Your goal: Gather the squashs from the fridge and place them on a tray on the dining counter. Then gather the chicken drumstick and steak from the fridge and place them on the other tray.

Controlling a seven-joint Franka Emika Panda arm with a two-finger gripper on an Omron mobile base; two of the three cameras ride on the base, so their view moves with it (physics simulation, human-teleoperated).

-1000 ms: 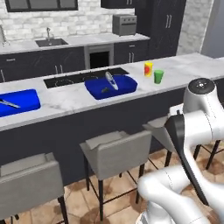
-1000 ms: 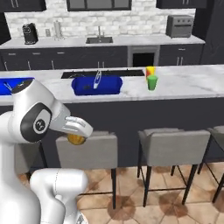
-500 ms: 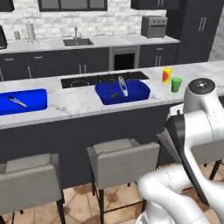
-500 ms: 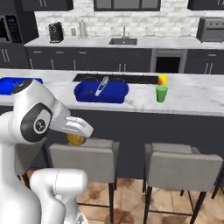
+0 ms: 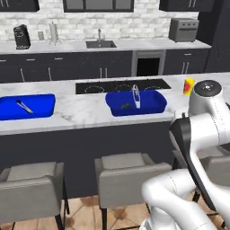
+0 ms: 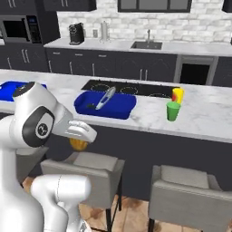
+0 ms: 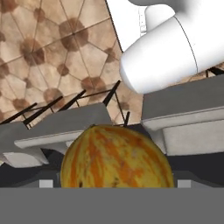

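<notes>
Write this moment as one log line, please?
claw: holding squash | trays on dining counter: no squash yet | next: probably deliver squash

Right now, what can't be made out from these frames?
- Gripper fingertips: hand view, hidden behind the squash.
- Small items in the tray and the other tray: too small to identify.
- Green cup: left base view, hidden behind the arm; it shows in the right base view.

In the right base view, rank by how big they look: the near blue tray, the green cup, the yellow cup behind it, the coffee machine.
1. near blue tray, clearly largest.
2. coffee machine, though it stands far back, so its real size is unsure.
3. green cup.
4. yellow cup, partly hidden by the green one; these two look close in size.
</notes>
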